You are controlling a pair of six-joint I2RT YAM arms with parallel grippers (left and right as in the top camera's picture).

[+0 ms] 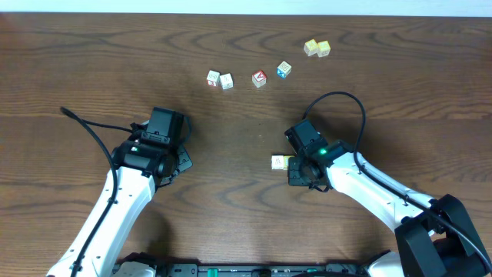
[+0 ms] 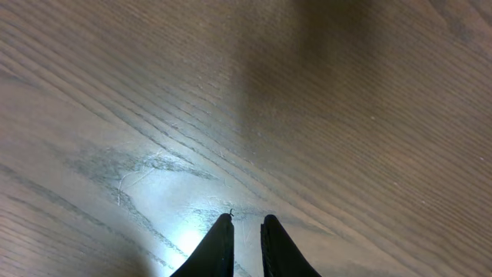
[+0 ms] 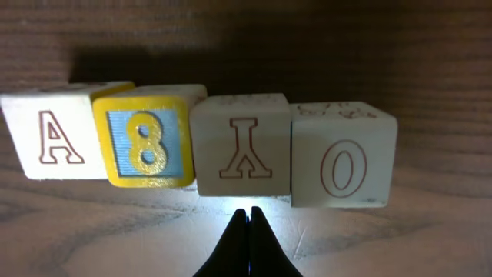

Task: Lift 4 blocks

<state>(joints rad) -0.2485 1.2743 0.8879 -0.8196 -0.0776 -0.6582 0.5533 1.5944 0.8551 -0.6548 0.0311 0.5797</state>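
Four small wooden blocks lie in a touching row on the table in the right wrist view: a cream one marked A [image 3: 52, 138], a yellow-framed one with an 8 [image 3: 146, 142], a cream Y [image 3: 242, 146] and a cream O [image 3: 342, 165]. My right gripper [image 3: 249, 210] is shut and empty, its tips just short of the Y block. From overhead, only the row's left end [image 1: 278, 162] shows beside the right gripper [image 1: 296, 165]. My left gripper [image 2: 246, 219] hovers over bare wood with a narrow gap between its fingers and nothing in it; overhead it is at the left [image 1: 183, 158].
Farther back on the table stand two whitish cubes [image 1: 219, 79], a red-faced cube [image 1: 259, 78], a blue-faced cube [image 1: 284, 70] and a yellow-green pair [image 1: 317, 48]. A black cable [image 1: 342, 100] loops above the right arm.
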